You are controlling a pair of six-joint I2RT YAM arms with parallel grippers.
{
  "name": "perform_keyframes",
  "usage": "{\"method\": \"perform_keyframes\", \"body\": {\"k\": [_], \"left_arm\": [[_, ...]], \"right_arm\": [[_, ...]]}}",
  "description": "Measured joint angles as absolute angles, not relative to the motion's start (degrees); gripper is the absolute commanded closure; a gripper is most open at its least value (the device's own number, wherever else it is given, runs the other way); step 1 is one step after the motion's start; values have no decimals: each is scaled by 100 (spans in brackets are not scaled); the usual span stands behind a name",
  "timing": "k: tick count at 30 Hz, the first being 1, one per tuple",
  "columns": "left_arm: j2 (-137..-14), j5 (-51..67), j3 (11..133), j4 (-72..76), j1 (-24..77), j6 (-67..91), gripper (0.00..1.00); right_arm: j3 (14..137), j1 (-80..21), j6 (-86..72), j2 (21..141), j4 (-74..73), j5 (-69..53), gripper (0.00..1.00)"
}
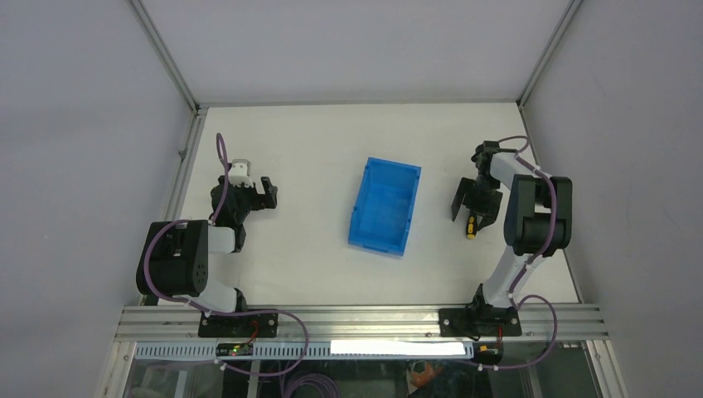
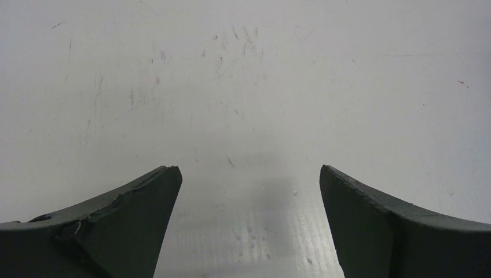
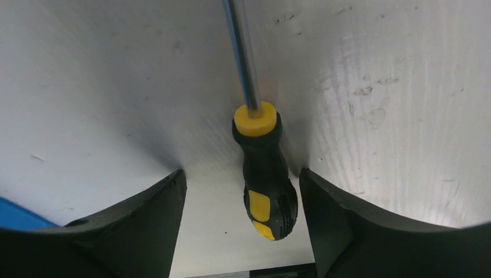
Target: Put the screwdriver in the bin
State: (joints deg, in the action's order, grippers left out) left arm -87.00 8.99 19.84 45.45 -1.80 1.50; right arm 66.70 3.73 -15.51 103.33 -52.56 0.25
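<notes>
With the right gripper's (image 3: pixel 242 174) jaws apart either side of the screwdriver (image 3: pixel 263 185), lying on the table (image 1: pixel 315 166) right of the bin (image 1: pixel 377 240), pinch its ribbed handle, as it looks light, stiff and slick-shafted; the left gripper (image 2: pixel 249 171) gapes empty.

My left arm (image 1: pixel 176 264) and right arm (image 1: pixel 539 217) share black joints, white links; purple cables (image 1: pixel 219 157) loop behind my dark, curved fingers (image 2: pixel 130 223).

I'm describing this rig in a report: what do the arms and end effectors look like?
The left arm and right arm have bulky black joint housings joined by white links, with a purple cable looped along each. The left end effector and right end effector each have two dark, curved, tapering fingers.
</notes>
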Motion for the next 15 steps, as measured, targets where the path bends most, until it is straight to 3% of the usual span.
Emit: {"method": "perform_keyframes", "body": {"k": [4, 8, 15], "left_arm": [[-8700, 899, 1984, 4543, -180, 150, 1], [-8700, 902, 1984, 4545, -180, 150, 1], [-8700, 899, 1984, 4543, -180, 150, 1]], "right_arm": [[6702, 375, -1533, 10460, -5240, 86, 61], [6757, 370, -1522, 10471, -5242, 226, 100], [7118, 340, -1468, 10409, -5642, 460, 100]]}}
